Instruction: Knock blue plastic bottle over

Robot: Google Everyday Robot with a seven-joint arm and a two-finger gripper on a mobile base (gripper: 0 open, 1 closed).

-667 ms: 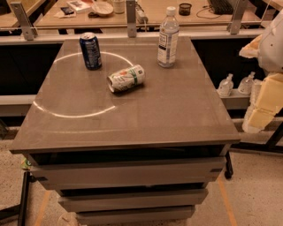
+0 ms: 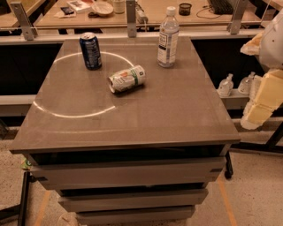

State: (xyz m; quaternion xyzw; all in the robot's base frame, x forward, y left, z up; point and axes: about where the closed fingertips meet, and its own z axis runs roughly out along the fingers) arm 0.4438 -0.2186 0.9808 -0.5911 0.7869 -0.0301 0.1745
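Note:
The blue plastic bottle (image 2: 168,37) is tall and clear, with a white cap and a white-and-blue label. It stands upright near the far right of the grey table (image 2: 177,114). My open, cream-white gripper shows at the right edge, beside the table and well to the right of the bottle. Nothing touches the bottle.
A dark blue soda can (image 2: 90,50) stands upright at the far left. A white-and-green can (image 2: 127,78) lies on its side mid-table. Small clear pump bottles (image 2: 226,84) sit on a low shelf to the right. A cluttered desk (image 2: 146,11) runs behind.

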